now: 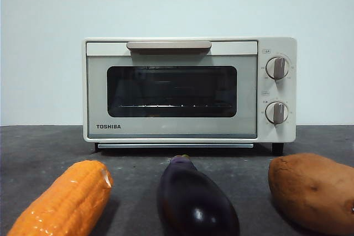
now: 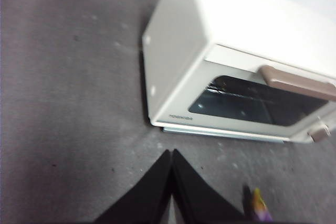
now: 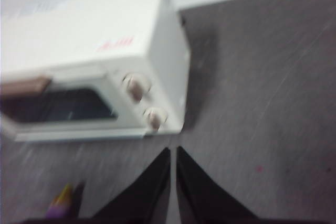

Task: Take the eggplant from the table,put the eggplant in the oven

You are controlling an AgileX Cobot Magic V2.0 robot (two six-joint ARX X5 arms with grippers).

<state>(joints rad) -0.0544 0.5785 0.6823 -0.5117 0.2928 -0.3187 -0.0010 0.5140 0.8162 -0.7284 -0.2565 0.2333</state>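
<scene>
The eggplant (image 1: pixel 194 203) lies on the table (image 1: pixel 33 147) just in front of the oven (image 1: pixel 188 89), stem toward the closed door, between the corn (image 1: pixel 63 200) on the left and the sweet potato (image 1: pixel 312 192) on the right. Nothing has been picked up yet. The left gripper (image 2: pixel 171 156) and right gripper (image 3: pixel 172 153) hover above the table with jaws pressed together, empty, likely waiting to start. The eggplant is glossy, smooth and rounded; the corn bumpy; the potato matte and rough. The oven is boxy, cream, with dark glass; the table is mottled grey.
</scene>
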